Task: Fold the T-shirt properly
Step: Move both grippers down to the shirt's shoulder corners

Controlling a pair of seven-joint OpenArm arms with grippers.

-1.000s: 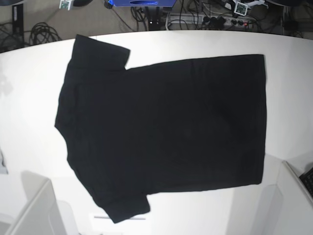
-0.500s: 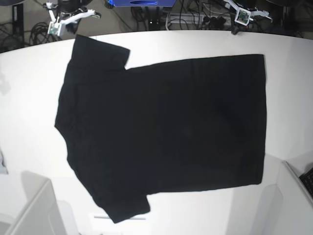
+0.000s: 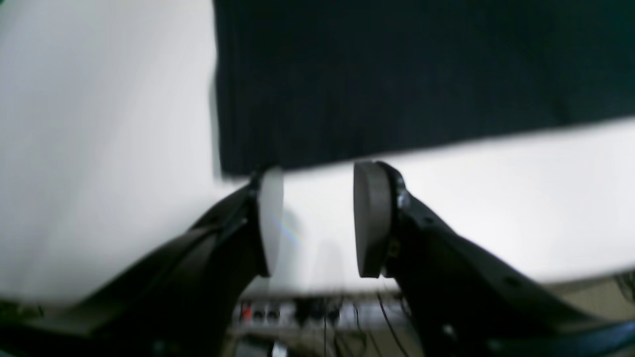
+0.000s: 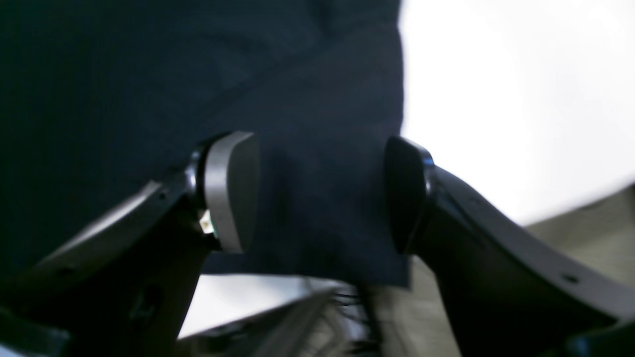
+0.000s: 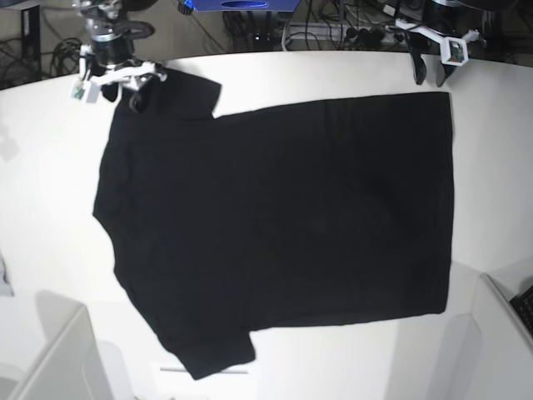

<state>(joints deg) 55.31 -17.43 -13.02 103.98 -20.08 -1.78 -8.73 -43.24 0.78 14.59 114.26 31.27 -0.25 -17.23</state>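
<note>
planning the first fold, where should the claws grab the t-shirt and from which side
Probably the far long edge. The T-shirt lies flat, plain side up, sleeves toward the right claw, hem toward the left claw. Right claw, open, sits over the far sleeve; left claw, open, hangs beside the far hem corner. Come down from above, pinching sleeve and corner.

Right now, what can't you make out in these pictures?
- T-shirt: any print on the underside, hidden face-down in the base view.
- Right gripper: fine stitching on the sleeve below; right wrist view blurred.
- Left gripper: fine stitching on the hem below; left wrist view blurred.
- Both arms: cut off by the base view's top edge.
</note>
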